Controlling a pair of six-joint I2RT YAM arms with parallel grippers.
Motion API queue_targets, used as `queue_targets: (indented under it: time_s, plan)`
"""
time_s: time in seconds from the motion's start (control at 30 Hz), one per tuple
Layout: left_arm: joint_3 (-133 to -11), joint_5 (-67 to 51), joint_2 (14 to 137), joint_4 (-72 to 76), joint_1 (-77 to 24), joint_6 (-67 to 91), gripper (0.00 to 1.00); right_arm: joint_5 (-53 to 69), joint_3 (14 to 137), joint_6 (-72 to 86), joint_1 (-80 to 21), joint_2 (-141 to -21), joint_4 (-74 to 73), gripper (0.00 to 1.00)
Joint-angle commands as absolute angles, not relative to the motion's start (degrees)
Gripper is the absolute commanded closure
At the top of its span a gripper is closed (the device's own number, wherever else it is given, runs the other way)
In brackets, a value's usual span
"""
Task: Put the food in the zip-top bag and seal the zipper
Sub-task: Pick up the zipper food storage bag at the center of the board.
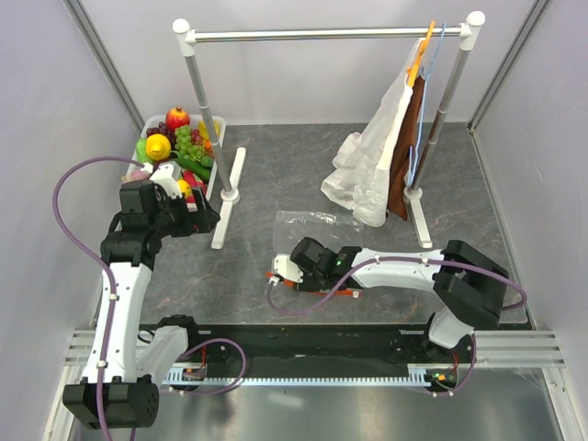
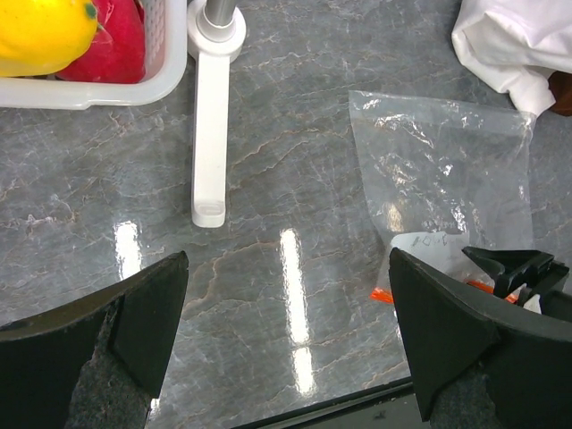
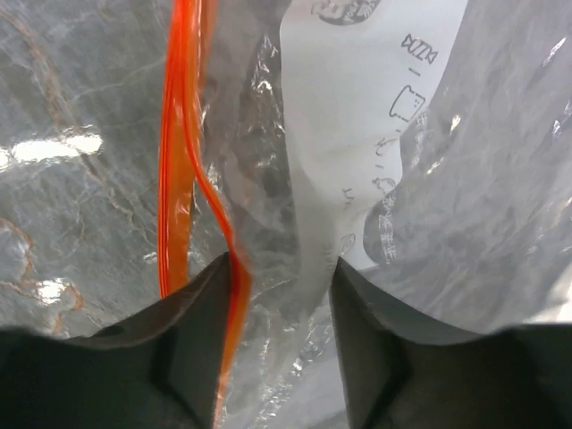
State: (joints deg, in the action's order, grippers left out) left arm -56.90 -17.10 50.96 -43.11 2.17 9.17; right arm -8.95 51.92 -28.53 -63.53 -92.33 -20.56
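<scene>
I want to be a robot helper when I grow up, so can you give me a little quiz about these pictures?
1. True or false: the food is already inside the zip-top bag.
2. Fill in: the left end effector is empty and ___ (open or shut).
3. Which arm has the orange zipper between its fingers? A) left B) right C) neither

Key: 1 false, it sits in the white basket. 2 open. 3 B, the right end effector.
</scene>
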Motion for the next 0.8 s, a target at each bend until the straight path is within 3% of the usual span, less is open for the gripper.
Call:
queue_targets:
  time_s: [0.0, 0.03, 0.07, 0.1, 0.13, 0.3, 0.57, 0.77]
  plan:
    - [-56.34, -19.42, 50.71, -40.70, 2.37, 10.99, 0.00, -4.40, 55.63, -26.72, -61.09, -92.99, -20.65, 0.57]
    - [-56.25, -19.86, 50.71, -40.52, 2.37, 10.99, 0.00, -3.44, 55.98, -26.63, -60.74, -93.08, -21.61, 0.67]
    - [-56.16, -20.12, 50.71, -40.43, 2.37, 11.07, 0.00, -1.69, 57.03, -26.63, -59.86, -93.08, -21.97, 0.87]
    - [-56.16, -20.39, 50.80, -40.43, 2.46, 11.16, 0.00, -1.15, 57.56, -26.37, -59.51, -92.99, -22.32, 0.97]
    - [-55.90, -20.91, 50.89, -40.26, 2.37, 11.25, 0.00, -0.79, 58.09, -26.28, -59.33, -92.90, -22.93, 1.00]
    - [-54.85, -24.60, 50.98, -39.38, 2.37, 11.95, 0.00, 4.73, 65.55, -21.98, -55.38, -91.58, -26.01, 1.00]
    - [-47.47, -41.30, 42.83, -33.32, 2.46, 17.66, 0.00, 9.23, 80.58, -4.95, -48.70, -93.86, -29.71, 1.00]
    - [-40.79, -40.26, 36.91, -23.66, 1.94, 25.56, 0.03, 10.45, 83.93, 4.65, -46.85, -95.10, -28.30, 1.00]
